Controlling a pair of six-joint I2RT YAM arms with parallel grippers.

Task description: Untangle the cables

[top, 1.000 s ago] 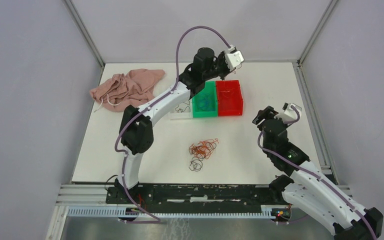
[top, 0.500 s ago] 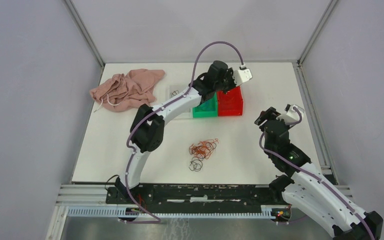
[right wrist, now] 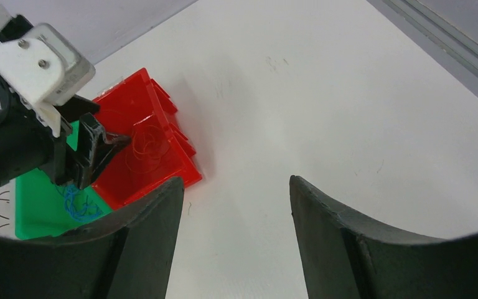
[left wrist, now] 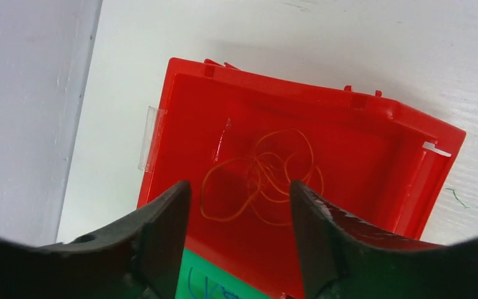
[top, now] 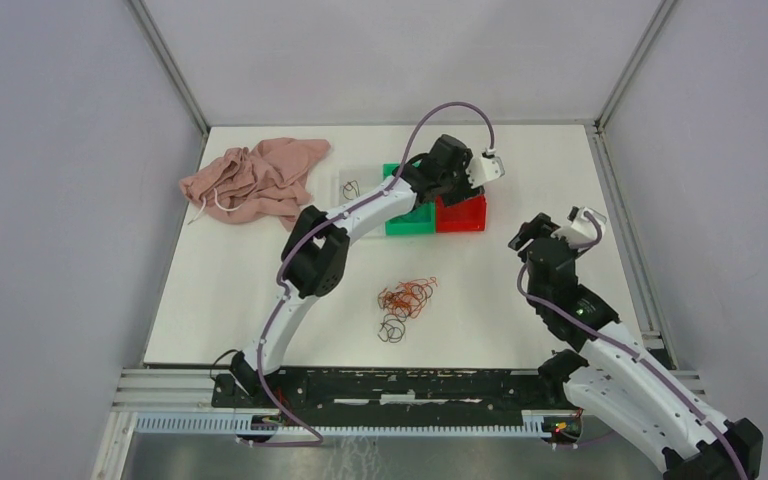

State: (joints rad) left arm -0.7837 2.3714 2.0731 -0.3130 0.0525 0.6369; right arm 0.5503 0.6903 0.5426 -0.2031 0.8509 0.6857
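Both left pincer [left wrist: 239, 187] and right pincer [right wrist: 234, 182] gape empty over the grey-walled table [top: 260, 300].

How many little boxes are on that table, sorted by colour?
Red box: 1
Green box: 1
Clear box: 1
Total: 3

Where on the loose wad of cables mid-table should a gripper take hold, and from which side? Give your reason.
Probably the dark loop sticking out at the near end of the wad of cables, from straight above: the wires lie flat on the table, and that loop stands apart from the dense orange knot.
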